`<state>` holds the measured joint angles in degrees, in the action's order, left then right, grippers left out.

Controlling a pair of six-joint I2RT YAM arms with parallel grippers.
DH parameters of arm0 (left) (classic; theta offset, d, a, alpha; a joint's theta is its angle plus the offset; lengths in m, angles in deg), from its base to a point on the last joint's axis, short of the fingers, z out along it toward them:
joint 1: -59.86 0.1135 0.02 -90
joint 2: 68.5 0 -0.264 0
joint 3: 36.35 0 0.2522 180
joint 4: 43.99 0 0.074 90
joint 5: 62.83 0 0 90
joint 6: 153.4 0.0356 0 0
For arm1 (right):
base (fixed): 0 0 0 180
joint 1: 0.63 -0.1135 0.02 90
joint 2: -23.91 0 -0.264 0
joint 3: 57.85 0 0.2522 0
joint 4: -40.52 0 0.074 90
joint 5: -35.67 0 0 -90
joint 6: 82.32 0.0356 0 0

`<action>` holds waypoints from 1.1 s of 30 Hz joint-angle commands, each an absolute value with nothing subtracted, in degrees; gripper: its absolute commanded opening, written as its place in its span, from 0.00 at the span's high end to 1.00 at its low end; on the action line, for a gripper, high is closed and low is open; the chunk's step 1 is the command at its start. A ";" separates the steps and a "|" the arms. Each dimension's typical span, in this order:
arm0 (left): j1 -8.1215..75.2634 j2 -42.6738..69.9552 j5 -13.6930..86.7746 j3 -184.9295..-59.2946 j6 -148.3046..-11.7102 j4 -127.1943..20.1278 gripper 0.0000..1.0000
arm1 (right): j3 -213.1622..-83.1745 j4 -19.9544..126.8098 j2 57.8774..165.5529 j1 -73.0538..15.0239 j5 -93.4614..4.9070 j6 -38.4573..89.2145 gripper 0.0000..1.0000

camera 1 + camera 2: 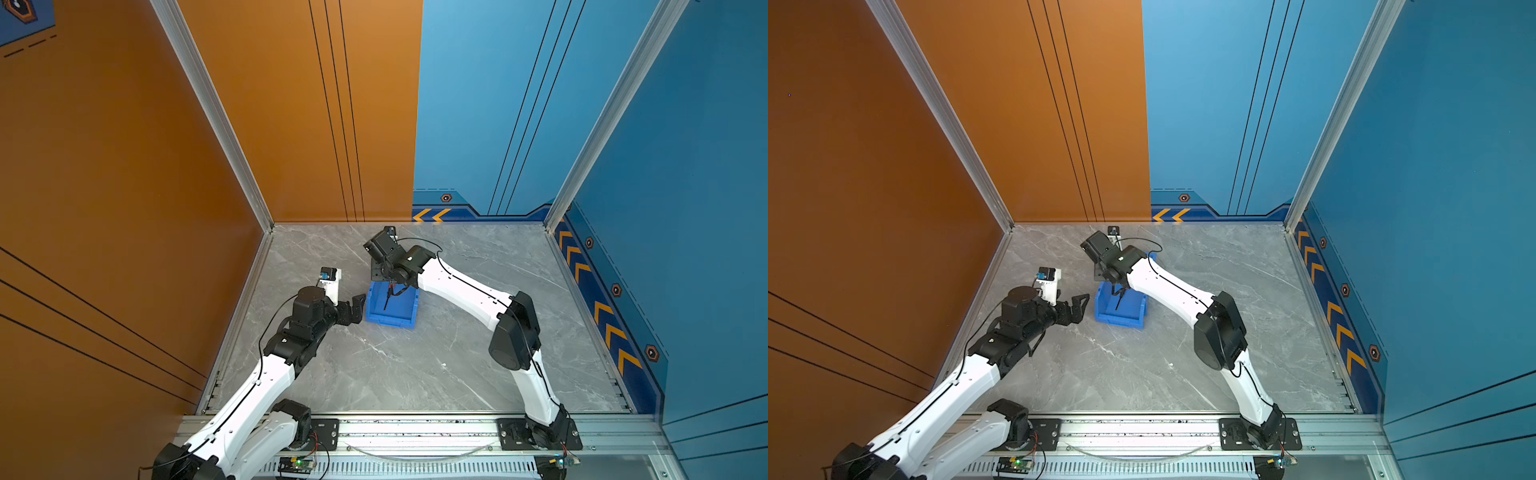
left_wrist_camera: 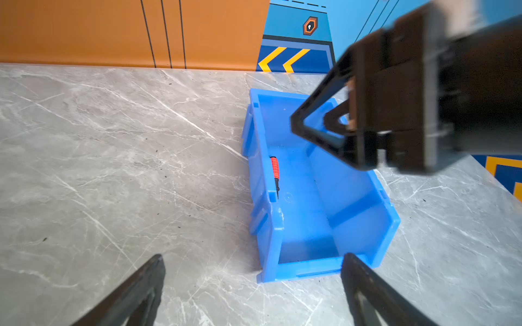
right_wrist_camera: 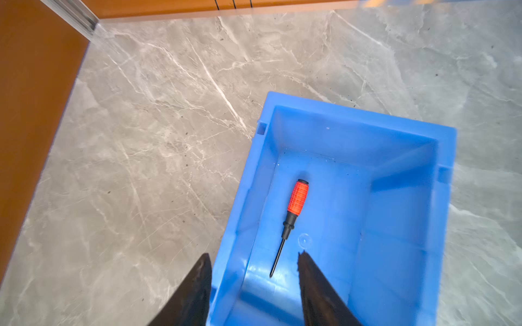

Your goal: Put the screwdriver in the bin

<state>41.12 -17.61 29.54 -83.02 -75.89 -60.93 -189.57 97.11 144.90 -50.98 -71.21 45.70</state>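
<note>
Grey marble-patterned tabletop fills the floor of a booth with orange panels at the left and back and blue panels at the right. On it, in both top views, sits the blue bin, between the two arms and a little left of centre.

In the right wrist view, the right gripper has its two dark fingers parted to a moderate gap with nothing between them. One finger shows over the bin's inside and the other over the table outside its long wall. In the left wrist view this gripper hangs above the bin's tall end and appears clear of the plastic.

The screwdriver is free of any grip. It lies flat on the bin floor, close along one long wall, with its red-orange handle towards the tall end and its thin black tip towards the end with the lower lip. From the left wrist camera only the handle and collar show past the wall's edge.

The left gripper is spread wide and empty. It sits just beside the bin's left side, its fingers high over the table and apart from the bin.
</note>
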 commanded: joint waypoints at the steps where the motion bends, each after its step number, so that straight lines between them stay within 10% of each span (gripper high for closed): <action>1: 41.67 -18.82 22.61 -84.12 -75.54 -66.15 0.02 | -185.03 98.15 138.92 -51.50 -74.61 40.42 0.44; 15: 44.05 -21.70 19.90 -84.95 -80.54 -77.76 0.02 | -141.40 88.63 97.96 -49.89 -85.92 31.87 0.21; 19: 44.11 -22.52 15.84 -83.56 -82.24 -77.46 0.02 | -131.37 86.72 88.50 -45.64 -86.68 31.97 0.00; 33: 44.28 -26.58 1.59 -82.41 -79.56 -79.32 0.02 | -117.92 82.57 68.93 -30.34 -84.48 28.71 0.00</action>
